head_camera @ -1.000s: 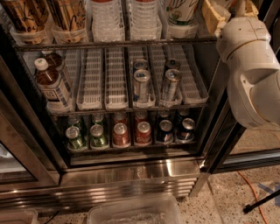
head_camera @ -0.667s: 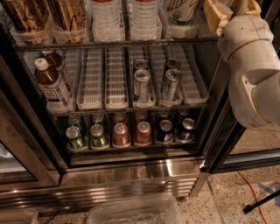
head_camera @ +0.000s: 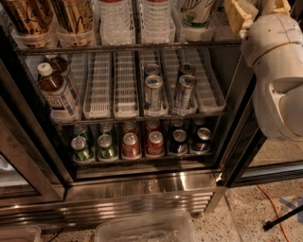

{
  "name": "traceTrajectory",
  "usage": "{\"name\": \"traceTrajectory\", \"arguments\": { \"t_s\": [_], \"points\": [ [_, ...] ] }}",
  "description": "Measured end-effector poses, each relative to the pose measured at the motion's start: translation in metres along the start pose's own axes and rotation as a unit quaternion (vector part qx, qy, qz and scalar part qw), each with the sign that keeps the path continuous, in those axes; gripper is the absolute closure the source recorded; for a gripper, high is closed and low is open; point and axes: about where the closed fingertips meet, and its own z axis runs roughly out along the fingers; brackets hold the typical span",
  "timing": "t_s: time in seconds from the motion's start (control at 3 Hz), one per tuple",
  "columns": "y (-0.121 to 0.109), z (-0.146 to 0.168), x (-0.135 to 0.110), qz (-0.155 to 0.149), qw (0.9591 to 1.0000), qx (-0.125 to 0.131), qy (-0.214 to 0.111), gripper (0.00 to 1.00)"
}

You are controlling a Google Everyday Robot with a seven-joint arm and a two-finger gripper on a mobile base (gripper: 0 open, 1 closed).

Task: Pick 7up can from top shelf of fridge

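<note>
The fridge [head_camera: 142,186] stands open, with a ribbed steel base. Its top shelf [head_camera: 128,47] is a dark wire rack along the upper edge of the view. The 7up can [head_camera: 196,12], white with green lettering, stands in a clear bin at the right end of that shelf; its top is cut off by the frame. My gripper [head_camera: 240,15], tan coloured, is at the upper right, just right of the can and at its height. The white arm [head_camera: 279,75] hangs below it in front of the fridge's right side.
Tall tan cans [head_camera: 71,14] and clear bottles [head_camera: 113,19] fill the top shelf to the left. The middle rack has white slotted lanes with blue-silver cans [head_camera: 154,92] and brown bottles [head_camera: 54,92]. Small green cans [head_camera: 83,149] and red cans [head_camera: 130,144] sit below. A clear bin [head_camera: 147,229] and an orange cable [head_camera: 274,208] lie on the floor.
</note>
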Motion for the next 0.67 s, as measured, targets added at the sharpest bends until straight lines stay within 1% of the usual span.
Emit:
{"name": "traceTrajectory", "arguments": {
  "t_s": [0.33, 0.67],
  "points": [
    [0.013, -0.017, 0.0, 0.0, 0.9995, -0.028, 0.015, 1.0],
    [0.033, -0.046, 0.009, 0.007, 0.9962, -0.076, 0.043, 1.0]
  ]
}}
